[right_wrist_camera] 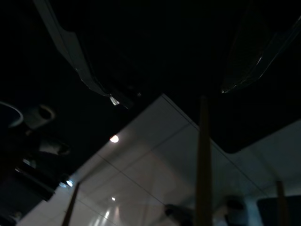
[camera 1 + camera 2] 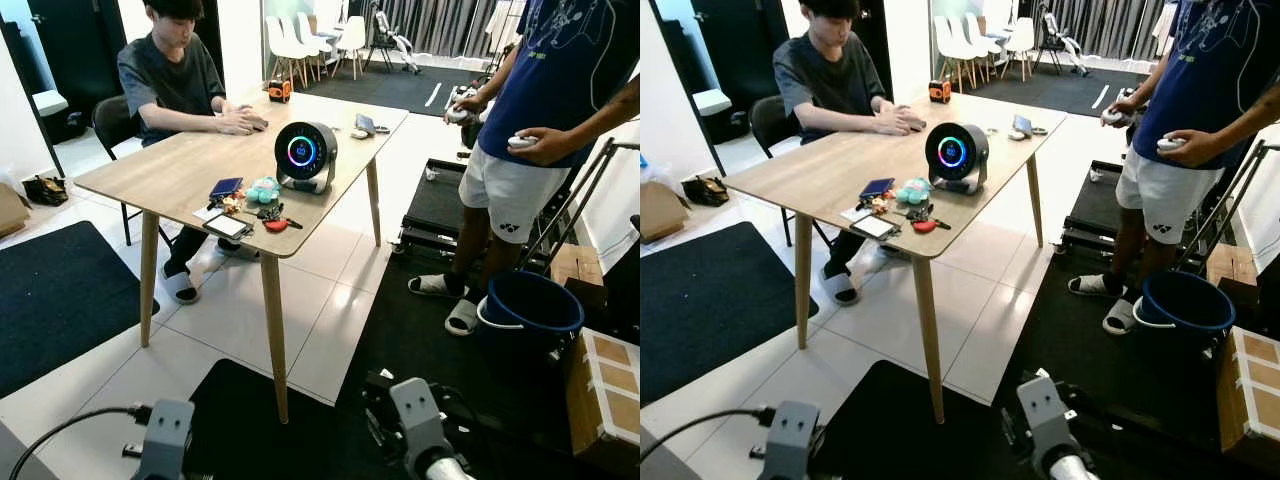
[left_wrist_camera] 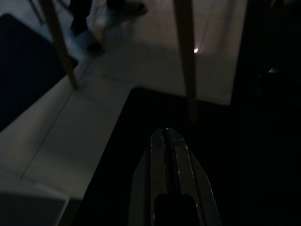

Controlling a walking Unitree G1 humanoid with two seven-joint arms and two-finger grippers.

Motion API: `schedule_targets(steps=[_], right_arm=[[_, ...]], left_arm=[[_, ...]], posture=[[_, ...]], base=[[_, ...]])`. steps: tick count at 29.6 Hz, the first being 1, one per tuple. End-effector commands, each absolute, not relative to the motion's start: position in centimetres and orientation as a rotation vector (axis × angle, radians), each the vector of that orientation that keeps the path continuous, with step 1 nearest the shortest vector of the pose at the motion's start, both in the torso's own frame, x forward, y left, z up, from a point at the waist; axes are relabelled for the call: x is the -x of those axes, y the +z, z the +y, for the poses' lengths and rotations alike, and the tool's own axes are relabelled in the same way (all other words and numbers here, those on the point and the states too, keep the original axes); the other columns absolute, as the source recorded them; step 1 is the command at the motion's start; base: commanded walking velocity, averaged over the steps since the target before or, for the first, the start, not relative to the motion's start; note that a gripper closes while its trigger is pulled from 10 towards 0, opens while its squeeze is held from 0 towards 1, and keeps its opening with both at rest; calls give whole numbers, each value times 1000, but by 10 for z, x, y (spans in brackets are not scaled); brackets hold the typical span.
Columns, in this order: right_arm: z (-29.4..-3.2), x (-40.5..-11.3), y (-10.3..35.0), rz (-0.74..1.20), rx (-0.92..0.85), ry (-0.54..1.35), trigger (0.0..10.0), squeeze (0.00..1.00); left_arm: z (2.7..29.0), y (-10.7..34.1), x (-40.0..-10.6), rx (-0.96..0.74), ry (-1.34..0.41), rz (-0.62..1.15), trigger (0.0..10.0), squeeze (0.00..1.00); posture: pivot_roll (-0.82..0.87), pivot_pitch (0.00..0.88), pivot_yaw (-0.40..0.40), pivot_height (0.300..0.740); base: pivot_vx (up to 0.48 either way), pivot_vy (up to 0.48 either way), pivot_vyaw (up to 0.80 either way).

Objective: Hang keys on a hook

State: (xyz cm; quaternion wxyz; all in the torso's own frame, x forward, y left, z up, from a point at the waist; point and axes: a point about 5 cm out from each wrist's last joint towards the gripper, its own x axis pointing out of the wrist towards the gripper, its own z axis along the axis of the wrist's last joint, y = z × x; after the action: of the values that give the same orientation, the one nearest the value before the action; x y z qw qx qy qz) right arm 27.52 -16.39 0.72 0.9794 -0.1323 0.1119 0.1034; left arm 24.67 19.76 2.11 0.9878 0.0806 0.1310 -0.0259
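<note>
Metal keys (image 2: 272, 213) with red tag, well ahead of my grippers on the table (image 2: 160, 175): light, jangly, slippery; pinch the ring; left gripper (image 3: 170, 141) closed empty, right gripper's state I cannot tell.

Eye views: head-high, facing forward and down, tabletop (image 2: 180, 165) at 11 o'clock, some way off.
Wrist views: low, dim, sharing table legs (image 3: 187, 52).

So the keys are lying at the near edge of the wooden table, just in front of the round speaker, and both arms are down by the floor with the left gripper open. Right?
Not quite: the left gripper is shut, its two fingers pressed together in the left wrist view. The rest holds: the keys lie at the near edge of the wooden table, in front of the round speaker, and both arms hang low.
</note>
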Motion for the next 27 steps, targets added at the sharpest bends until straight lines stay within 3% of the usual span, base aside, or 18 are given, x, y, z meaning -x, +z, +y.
schedule_targets(steps=[1, 13, 27], right_arm=[[-174, -268, 2, 245, 255, 164, 10000, 0], [-196, -260, 3, 232, 265, 73, 10000, 0], [-189, -268, 20, 134, 206, 76, 10000, 0]], left_arm=[[191, 16, -247, -155, -82, 296, 10000, 0], [138, 38, -273, -162, -386, 223, 10000, 0], [150, 48, -284, -194, -315, 174, 10000, 0]], posture=[[30, 101, 8, 740], [-26, 100, 53, 740], [-21, 101, 56, 740]], base=[[0, 0, 0], [0, 0, 0], [0, 0, 0]])
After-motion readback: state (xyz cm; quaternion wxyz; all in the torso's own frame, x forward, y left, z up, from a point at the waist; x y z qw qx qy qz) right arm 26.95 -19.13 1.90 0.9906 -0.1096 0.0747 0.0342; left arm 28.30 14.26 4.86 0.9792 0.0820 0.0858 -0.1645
